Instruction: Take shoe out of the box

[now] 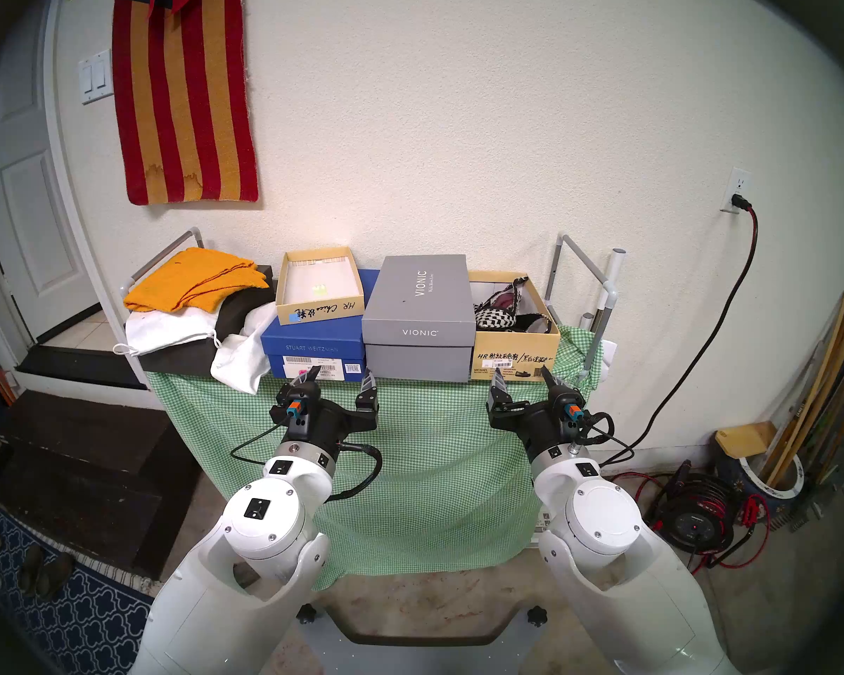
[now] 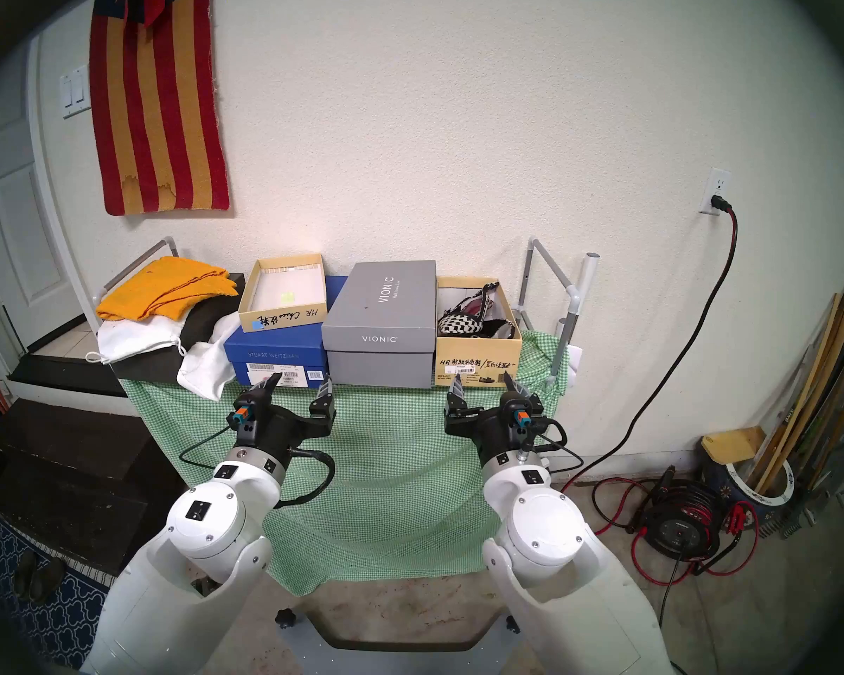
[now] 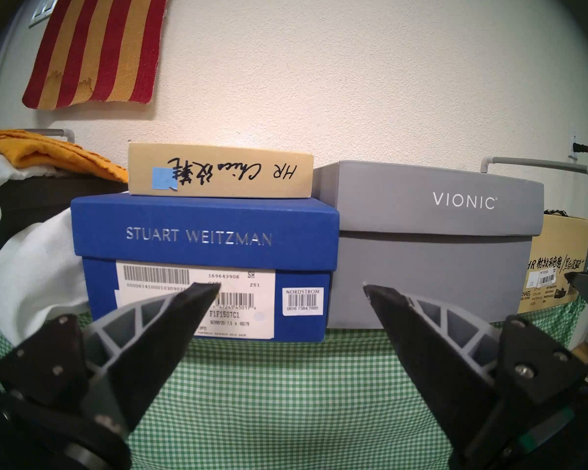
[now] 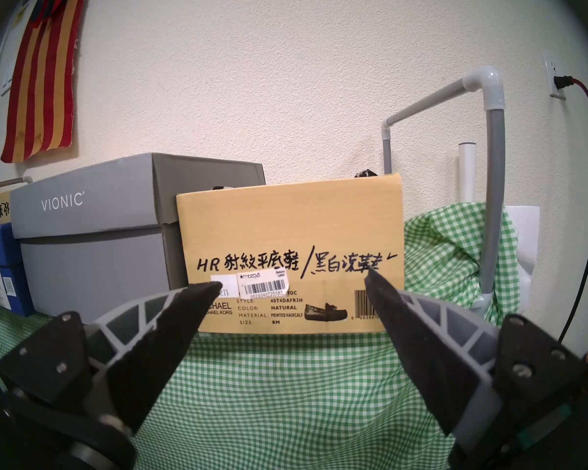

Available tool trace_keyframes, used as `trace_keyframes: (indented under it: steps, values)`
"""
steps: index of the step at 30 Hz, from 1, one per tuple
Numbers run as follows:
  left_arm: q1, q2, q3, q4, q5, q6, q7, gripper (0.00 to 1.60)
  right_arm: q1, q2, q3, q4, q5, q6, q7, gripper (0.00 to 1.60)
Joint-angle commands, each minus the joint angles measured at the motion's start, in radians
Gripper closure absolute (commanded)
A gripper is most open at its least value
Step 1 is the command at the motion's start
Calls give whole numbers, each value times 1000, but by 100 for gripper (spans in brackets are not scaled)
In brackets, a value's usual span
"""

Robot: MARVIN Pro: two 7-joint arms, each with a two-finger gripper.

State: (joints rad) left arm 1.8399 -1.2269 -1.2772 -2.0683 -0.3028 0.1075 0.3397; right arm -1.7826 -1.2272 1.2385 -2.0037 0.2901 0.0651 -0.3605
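While both the left claw [image 1: 335, 384] and right claw [image 1: 525, 382] hung spread and empty short of the bench [image 1: 410, 445], the strappy shoe [image 1: 505, 313] lay tangled inside the box [image 1: 515, 355], so a careless tug risked dragging cardboard along.

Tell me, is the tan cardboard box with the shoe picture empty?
No. The lidless tan cardboard box holds black-and-white checkered shoes inside.

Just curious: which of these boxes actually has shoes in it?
The open tan box at far right, beside the grey VIONIC box; the other open tan box looks empty.
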Motion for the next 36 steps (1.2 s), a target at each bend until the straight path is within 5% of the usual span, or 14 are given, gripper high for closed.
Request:
trace_keyframes:
  steps: [1, 11, 21, 36]
  values:
    - [0, 0, -1, -1, 0, 0, 0, 0, 0, 0, 0, -1, 0, 0, 0, 0]
    - [0, 0, -1, -1, 0, 0, 0, 0, -21, 6, -22, -26, -24, 1, -5, 0]
    - [0, 0, -1, -1, 0, 0, 0, 0, -102, 20, -54, -195, -101, -14, -66, 0]
    - [0, 0, 0, 0, 0, 0, 0, 0, 89, 123, 183, -426, -164, 121, 8, 0]
